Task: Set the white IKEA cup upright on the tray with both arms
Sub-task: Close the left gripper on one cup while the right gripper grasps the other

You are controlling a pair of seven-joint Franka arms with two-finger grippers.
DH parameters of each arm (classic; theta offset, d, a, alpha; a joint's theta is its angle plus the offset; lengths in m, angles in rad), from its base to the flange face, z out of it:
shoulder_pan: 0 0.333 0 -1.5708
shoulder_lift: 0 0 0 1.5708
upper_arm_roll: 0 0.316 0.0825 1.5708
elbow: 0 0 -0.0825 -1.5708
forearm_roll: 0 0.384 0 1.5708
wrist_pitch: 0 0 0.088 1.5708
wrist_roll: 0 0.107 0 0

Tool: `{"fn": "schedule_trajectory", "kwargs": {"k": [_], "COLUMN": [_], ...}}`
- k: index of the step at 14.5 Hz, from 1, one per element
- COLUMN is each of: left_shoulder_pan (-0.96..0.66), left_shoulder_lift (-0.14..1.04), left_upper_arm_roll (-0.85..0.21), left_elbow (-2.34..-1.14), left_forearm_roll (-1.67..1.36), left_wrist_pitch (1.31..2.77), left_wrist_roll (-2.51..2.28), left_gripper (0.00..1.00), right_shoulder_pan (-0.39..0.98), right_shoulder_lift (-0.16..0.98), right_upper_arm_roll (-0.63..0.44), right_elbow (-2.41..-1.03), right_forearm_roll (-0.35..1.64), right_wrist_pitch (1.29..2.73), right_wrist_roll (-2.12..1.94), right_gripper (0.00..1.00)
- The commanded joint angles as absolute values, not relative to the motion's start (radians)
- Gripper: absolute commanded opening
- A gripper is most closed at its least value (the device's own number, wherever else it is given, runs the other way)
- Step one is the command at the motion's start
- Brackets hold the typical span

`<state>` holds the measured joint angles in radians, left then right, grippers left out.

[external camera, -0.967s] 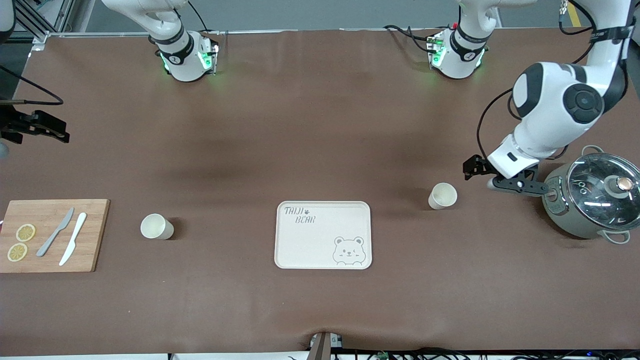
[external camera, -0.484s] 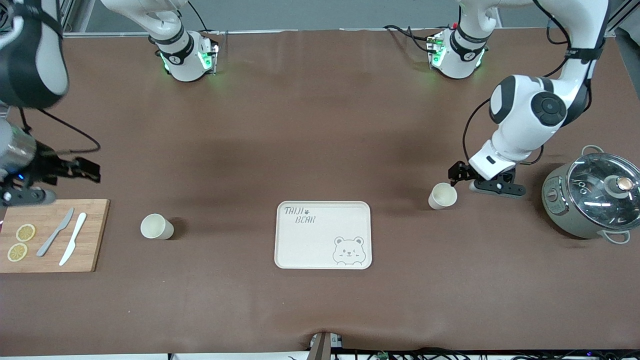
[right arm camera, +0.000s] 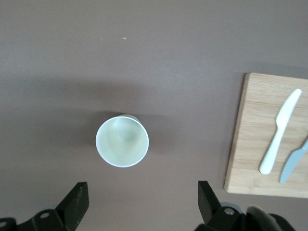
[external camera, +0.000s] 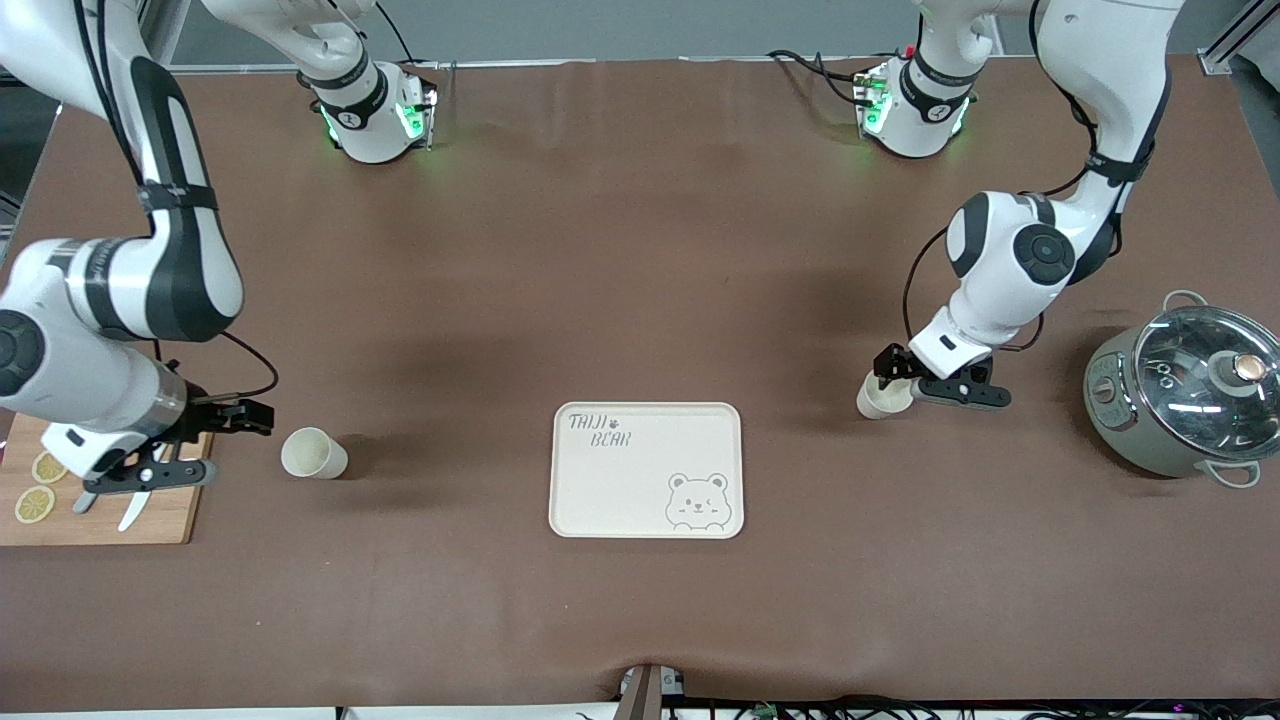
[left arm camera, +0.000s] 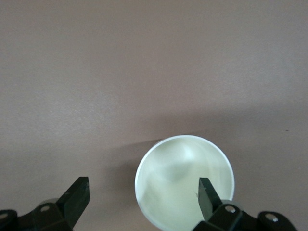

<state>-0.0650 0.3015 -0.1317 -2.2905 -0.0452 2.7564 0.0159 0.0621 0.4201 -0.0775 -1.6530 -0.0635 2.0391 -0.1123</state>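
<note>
Two white cups stand upright on the brown table. One cup [external camera: 313,452] is toward the right arm's end, the other cup [external camera: 878,399] toward the left arm's end. The cream tray [external camera: 620,490] lies between them, a little nearer the front camera, with nothing on it. My left gripper [external camera: 945,392] is open just above its cup; in the left wrist view [left arm camera: 143,195] one fingertip [left arm camera: 206,191] hangs over the cup's mouth [left arm camera: 178,180]. My right gripper [external camera: 150,476] is open over the cutting board's edge beside the other cup; in the right wrist view [right arm camera: 142,199] that cup [right arm camera: 122,140] lies ahead of the fingers.
A wooden cutting board [external camera: 185,515] with lemon slices [external camera: 33,503] and two knives lies at the right arm's end; the right wrist view shows the board [right arm camera: 250,144] and a white knife [right arm camera: 279,130]. A grey pot with a glass lid [external camera: 1180,400] stands at the left arm's end.
The left gripper has moved from beside the pot to over its cup. The right arm has swung in from the table's end, over the cutting board, toward the other cup.
</note>
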Motion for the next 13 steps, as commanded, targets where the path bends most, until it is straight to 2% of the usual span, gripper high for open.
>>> {"fn": "schedule_trajectory", "kwargs": {"k": [1,5,6,7,8,9,13], "left_shoulder_pan": [-0.06,-0.057,-0.055,-0.051,-0.051,-0.052,-0.06], "left_shoulder_lift": [0.302,0.327,0.331,0.33,0.33,0.327,0.327], "left_upper_arm_roll": [-0.133,-0.133,-0.133,-0.133,-0.133,-0.133,-0.133], "left_elbow": [-2.307,-2.307,-2.307,-2.312,-2.312,-2.313,-2.307], "left_forearm_roll": [-0.069,-0.069,-0.069,-0.069,-0.069,-0.068,-0.066], "left_wrist_pitch": [2.786,2.815,2.815,2.813,2.815,2.819,2.827], "left_wrist_roll": [0.014,0.014,0.009,-0.008,-0.014,-0.015,-0.051], "left_gripper": [1.0,1.0,0.89,0.26,0.04,0.0,0.0], "right_shoulder_pan": [0.068,0.055,0.054,0.052,0.048,0.048,0.026], "right_shoulder_lift": [0.423,0.446,0.457,0.462,0.465,0.465,0.469], "right_upper_arm_roll": [-0.077,-0.077,-0.077,-0.077,-0.077,-0.077,-0.075], "right_elbow": [-1.697,-1.704,-1.704,-1.707,-1.719,-1.736,-1.804], "right_forearm_roll": [-0.067,-0.067,-0.067,-0.067,-0.069,-0.069,-0.064], "right_wrist_pitch": [2.092,2.12,2.128,2.141,2.158,2.192,2.322], "right_wrist_roll": [-0.138,-0.244,-0.277,-0.291,-0.293,-0.298,-0.316], "right_gripper": [1.0,1.0,1.0,1.0,1.0,1.0,1.0]}}
